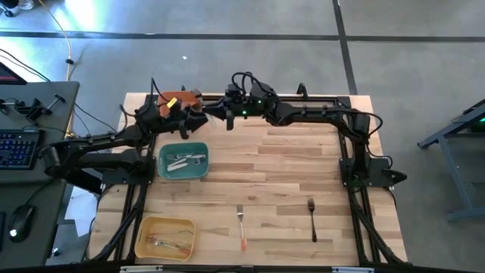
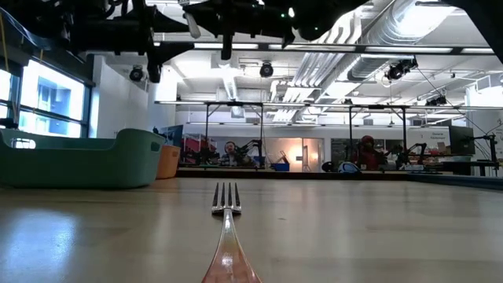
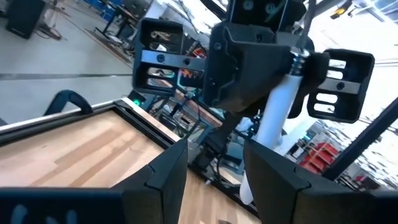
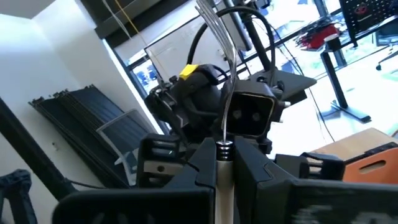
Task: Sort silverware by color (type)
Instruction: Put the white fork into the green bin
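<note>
A pale wood-plank surface fills the middle of a workshop with a grey floor. A desk with a keyboard stands off to the left, and there are lit workbenches far behind.

Both dark arms reach in over the far edge, left of centre, and their ends meet almost tip to tip. The right arm comes from the right. The right jaws are closed on a white-handled utensil, gripping it near the metal collar where the handle joins its silver stem. It is held in the air, high above the surface. I cannot tell if it is a fork or a spoon.

The left arm comes from the left. The left jaws stand apart and grip nothing. The free end of the white handle is just beyond their gap, and I cannot tell if it touches them.

An orange bin sits at the far left corner, partly under the left arm. Nearer on the left, a teal bin holds white-handled silverware. A yellow bin at the near left corner holds a few orange-handled pieces.

Two pieces lie loose near the front edge with their tines pointing far. An orange-handled fork lies at the centre and a black fork to its right. The two are well apart.
</note>
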